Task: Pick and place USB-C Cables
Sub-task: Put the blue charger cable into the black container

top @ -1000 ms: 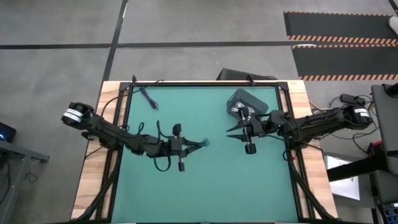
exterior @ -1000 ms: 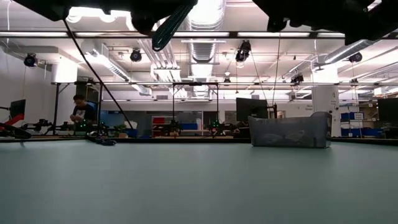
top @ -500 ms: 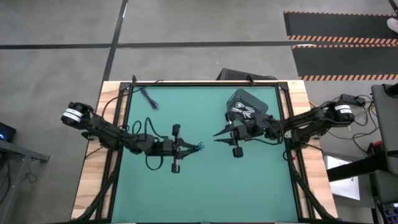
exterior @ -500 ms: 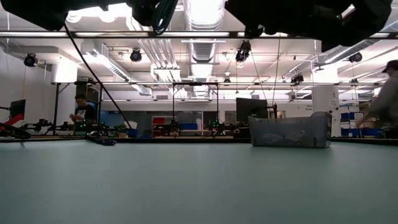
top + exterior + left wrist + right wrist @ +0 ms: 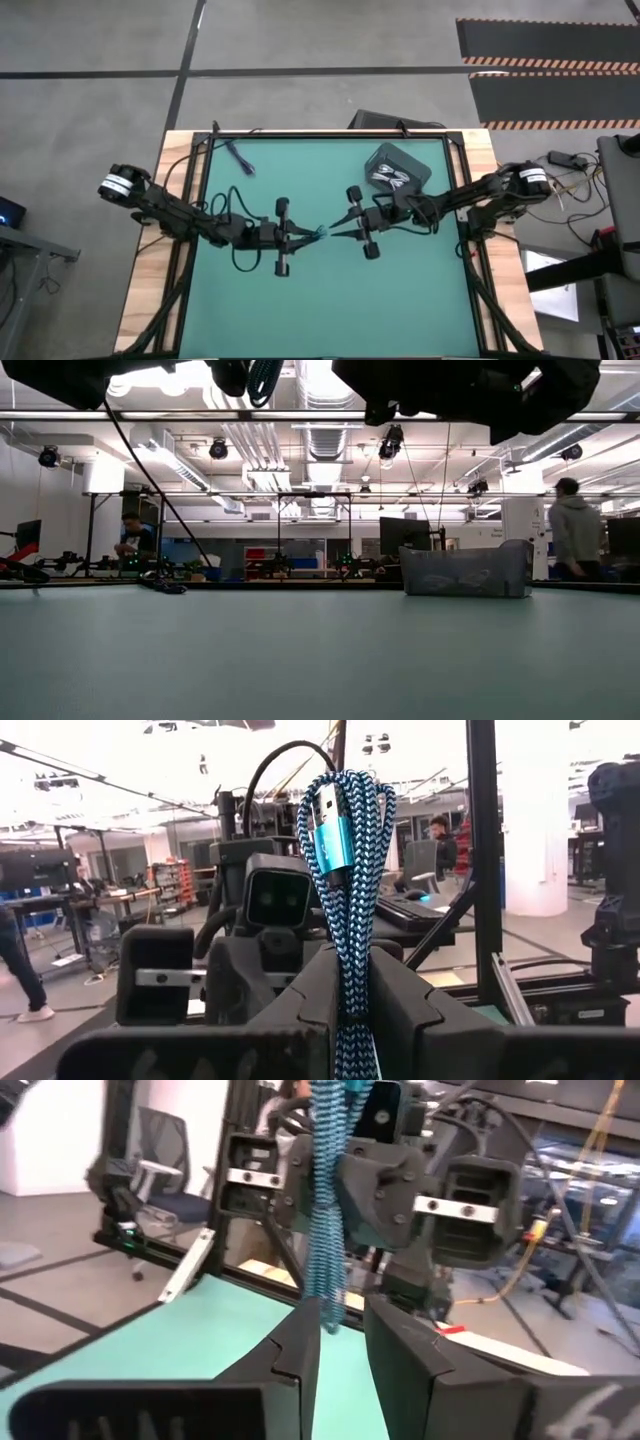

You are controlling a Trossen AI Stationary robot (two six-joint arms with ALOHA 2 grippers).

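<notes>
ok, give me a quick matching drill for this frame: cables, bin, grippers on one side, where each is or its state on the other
Things:
1. teal braided USB-C cable bundle
2. dark blue cable bundle
3. white cable bundles
4. right gripper

Places or states:
A. lying inside the grey plastic bin
B. fingers open, reaching toward the teal bundle at mid-table
C. pinched between the left gripper's fingers, off the mat
D. alone on the green mat near its far left corner

Pairs: 1-C, 2-D, 3-A, 4-B
</notes>
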